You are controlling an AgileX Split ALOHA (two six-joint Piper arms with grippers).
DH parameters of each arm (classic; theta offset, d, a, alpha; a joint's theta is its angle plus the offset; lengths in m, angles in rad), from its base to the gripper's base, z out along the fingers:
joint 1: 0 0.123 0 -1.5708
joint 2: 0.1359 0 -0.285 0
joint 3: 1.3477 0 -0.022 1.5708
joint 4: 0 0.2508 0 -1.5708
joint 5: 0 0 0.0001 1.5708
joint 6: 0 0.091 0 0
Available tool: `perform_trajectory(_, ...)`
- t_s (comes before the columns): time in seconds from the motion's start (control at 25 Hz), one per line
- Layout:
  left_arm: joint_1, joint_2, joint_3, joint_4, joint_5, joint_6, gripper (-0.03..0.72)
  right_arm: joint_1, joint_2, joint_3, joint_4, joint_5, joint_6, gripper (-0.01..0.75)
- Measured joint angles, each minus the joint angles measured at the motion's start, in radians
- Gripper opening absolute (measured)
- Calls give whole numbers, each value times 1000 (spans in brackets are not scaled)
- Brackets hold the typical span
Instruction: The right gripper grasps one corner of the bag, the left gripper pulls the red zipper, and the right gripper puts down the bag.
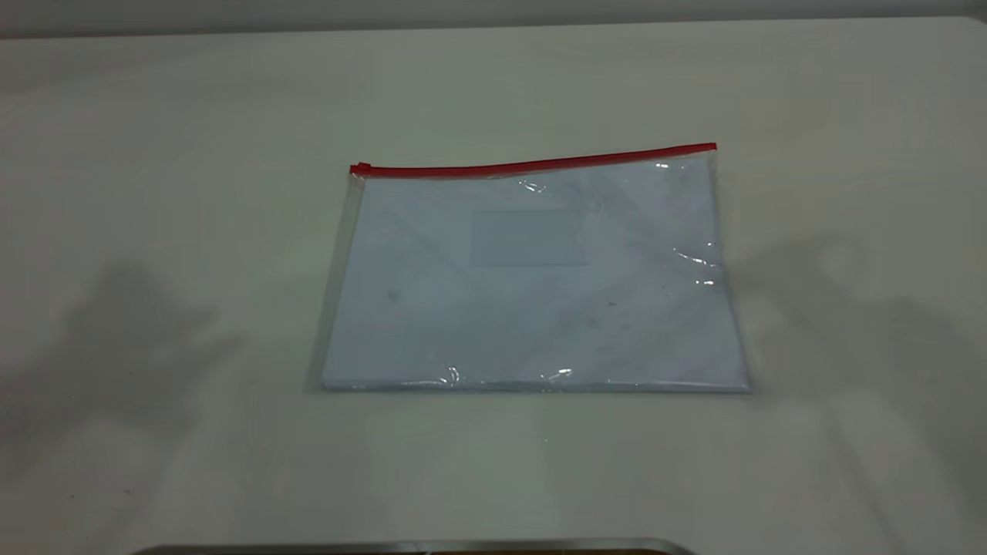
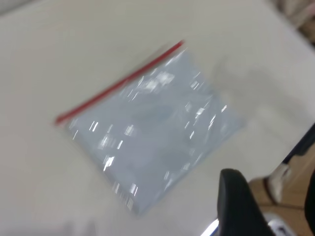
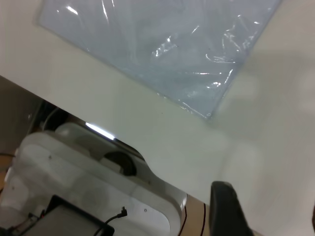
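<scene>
The bag [image 1: 532,277] is lying flat on the pale worktop [image 1: 154,154], roughly at its centre in the exterior view, with white paper showing through the clear plastic and a faint rectangular label patch [image 1: 528,237] sitting in the upper middle of its face. The red zipper [image 1: 532,164] is running along the far long edge, and its slider tab [image 1: 360,169] is sitting at the left end of that edge. The corner of the bag [image 1: 713,147] at the strip's right end is resting on the worktop, with nothing touching it.

Neither arm is appearing in the exterior view; only soft shadows are falling on the worktop to either side of the bag. In the left wrist view, one dark finger of the left claw [image 2: 238,204] is showing at the frame edge, well apart from the bag [image 2: 152,128]; this claw is standing part open. In the right wrist view, one dark finger of the right claw [image 3: 226,209] is likewise showing, apart from a plain clear corner of the bag [image 3: 162,44], and it is standing part open too. Both claws are holding nothing that is visible.
</scene>
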Motion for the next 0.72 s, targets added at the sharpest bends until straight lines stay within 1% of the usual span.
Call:
perform_trajectory(0.16,0,-71,1,182,3,-182,399,0,-168,70,-36,13,71,453)
perform_trajectory(0.36,0,-125,16,393,3,-397,399,0,-382,221,-127,22,179,453)
perform_trajectory(0.44,0,-151,45,462,3,-465,399,0,-466,293,-168,22,222,453)
perform_trajectory(0.56,0,-195,139,535,3,-516,399,0,-572,427,-211,22,260,453)
perform_trajectory(0.64,0,-221,228,553,3,-522,399,0,-633,510,-216,19,264,453)
perform_trajectory(0.72,0,-255,316,556,3,-523,399,0,-696,584,-218,-9,264,453)
